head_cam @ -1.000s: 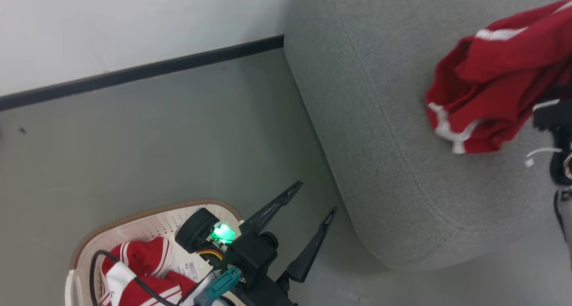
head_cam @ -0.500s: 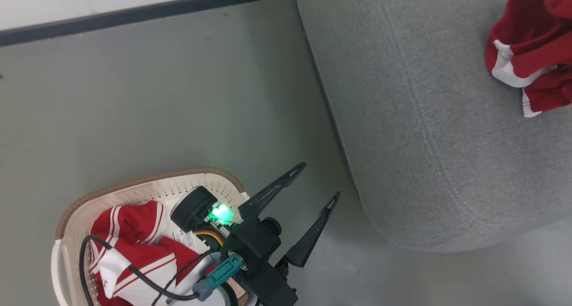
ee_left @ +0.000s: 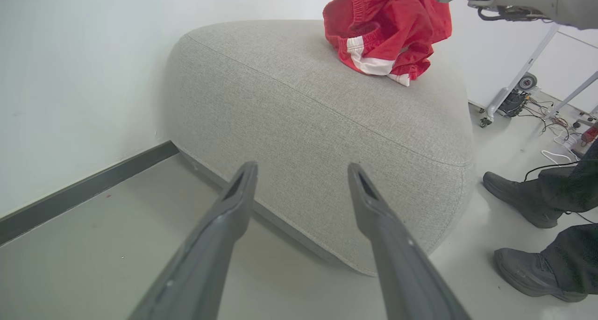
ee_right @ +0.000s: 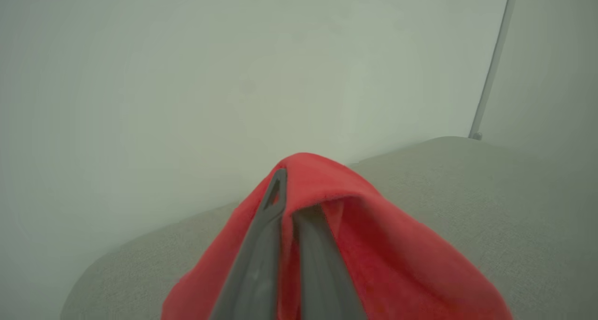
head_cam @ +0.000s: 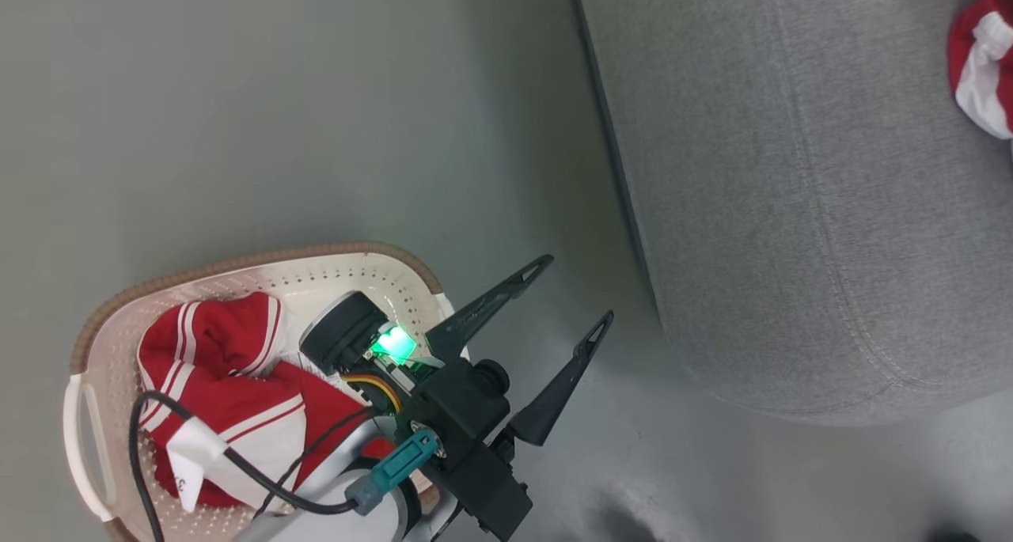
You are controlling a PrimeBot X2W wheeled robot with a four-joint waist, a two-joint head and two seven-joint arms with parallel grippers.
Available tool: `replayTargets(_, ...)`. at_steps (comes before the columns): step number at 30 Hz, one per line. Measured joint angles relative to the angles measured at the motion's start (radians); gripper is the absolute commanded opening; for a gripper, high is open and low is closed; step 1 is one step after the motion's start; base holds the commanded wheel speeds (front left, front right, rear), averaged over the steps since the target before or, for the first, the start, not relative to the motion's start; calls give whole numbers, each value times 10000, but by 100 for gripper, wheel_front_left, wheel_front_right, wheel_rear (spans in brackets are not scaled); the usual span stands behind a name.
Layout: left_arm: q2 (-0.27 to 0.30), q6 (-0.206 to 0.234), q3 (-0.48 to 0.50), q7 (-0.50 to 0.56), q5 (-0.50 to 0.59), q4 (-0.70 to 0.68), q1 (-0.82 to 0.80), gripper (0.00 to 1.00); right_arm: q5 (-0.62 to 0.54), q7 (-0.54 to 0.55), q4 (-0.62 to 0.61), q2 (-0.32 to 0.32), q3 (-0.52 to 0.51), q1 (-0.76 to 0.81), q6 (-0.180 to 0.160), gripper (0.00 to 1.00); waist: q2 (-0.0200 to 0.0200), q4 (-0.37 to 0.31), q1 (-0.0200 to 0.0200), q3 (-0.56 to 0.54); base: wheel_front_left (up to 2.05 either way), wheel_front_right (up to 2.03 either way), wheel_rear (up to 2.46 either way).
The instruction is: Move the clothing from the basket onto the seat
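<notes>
Looks about half done. Grips one garment in the right claw, fingers pressed together and pinched into the red fabric. Has that garment at the upper right of the left wrist view, bunched on top of the seat and seemingly touching it, but not let go. Counts nothing as fully delivered yet.

Leaves a second garment, red with white stripes, heaped inside the basket at the lower left of the head view, down on the floor and apart from the seat. Holds the left claw spread wide and empty, just right of the basket's rim, pointing toward the seat rather than down into the basket. Cannot tell whether more clothing lies under that heap, with the arm and a cable across it.

Remains to do, judging from this: opening the right claw so the garment settles on the seat, then reaching into the basket for the second garment and carrying it across too.
</notes>
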Motion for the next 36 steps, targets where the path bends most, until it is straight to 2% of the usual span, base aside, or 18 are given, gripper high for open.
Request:
replayTargets(8, 6, -2, 42, -6, 92, 117, -164, 100, -8, 2, 832, 94, -69, -322, 176, 0, 0, 192, 0, 418, 0, 0, 0)
replayTargets(9, 6, -4, 52, -8, 92, 134, -166, 100, -10, 2, 865, 107, -75, -322, 176, 18, 0, 203, 0, 434, 0, 0, 0)
replayTargets(10, 6, -6, 59, -10, 92, 155, -170, 100, -15, 0, 880, 125, -79, -322, 176, 75, 0, 209, 0, 442, 0, 0, 0)
replayTargets(11, 4, -12, 65, -25, 92, 174, -171, 100, -21, 0, 901, 144, -79, -322, 186, 100, 0, 212, 0, 443, 0, 0, 0)
replayTargets(19, -119, -98, 65, -280, 77, 596, -284, 100, -341, 0, 1336, 171, -90, -369, 276, 100, 0, 260, -1, 208, 0, 0, 0)
replayTargets(26, -337, -146, 58, -702, -17, 1187, -271, 100, -723, 2, 1457, 550, 132, -182, 454, 100, 0, 331, -1, -356, 0, 0, 0)
replayTargets(36, -577, -75, 205, -1258, -374, 1883, 110, 100, -1258, 2, 1365, 1083, 399, 1039, 525, 100, -2, 432, -2, -1344, 0, 0, 0)
